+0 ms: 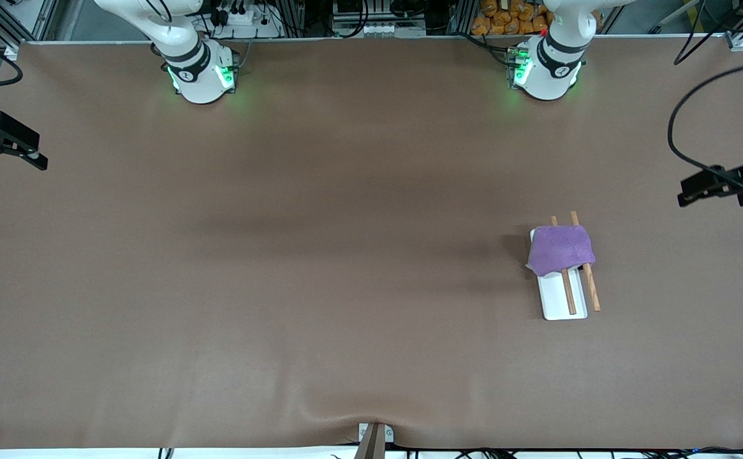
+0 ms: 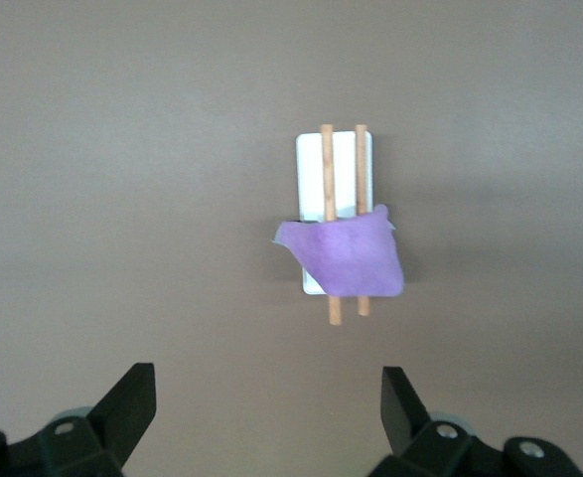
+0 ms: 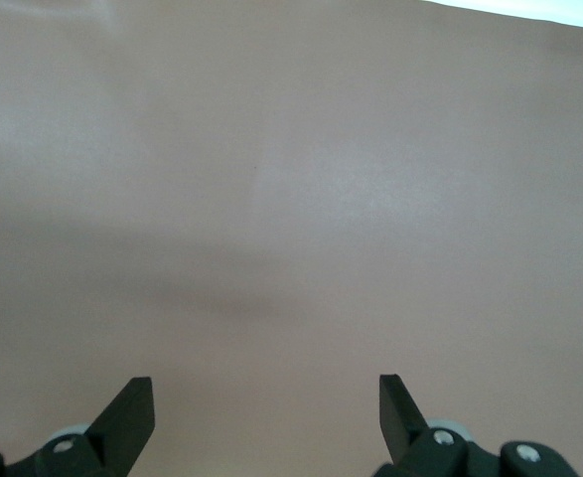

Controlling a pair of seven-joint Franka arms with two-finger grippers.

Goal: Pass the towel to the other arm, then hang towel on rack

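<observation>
Now both arms are pulled well back to their own ends of the table (image 1: 320, 268). Left gripper (image 1: 690, 191) hangs up in the air over the table's edge at the left arm's end, its black fingers (image 2: 132, 402) spread wide with nothing between them, the wrist view looking down toward the rack (image 1: 566, 299). Right gripper (image 1: 36, 159) hovers over the table's edge at the right arm's end, jaws wide apart as well, bare brown surface beneath. And the purple towel (image 1: 560, 249) is draped across both wooden rods (image 1: 567, 290), covering the part of the rack farther from the front camera, toward the left arm's end of the table. Neither gripper touches it.
</observation>
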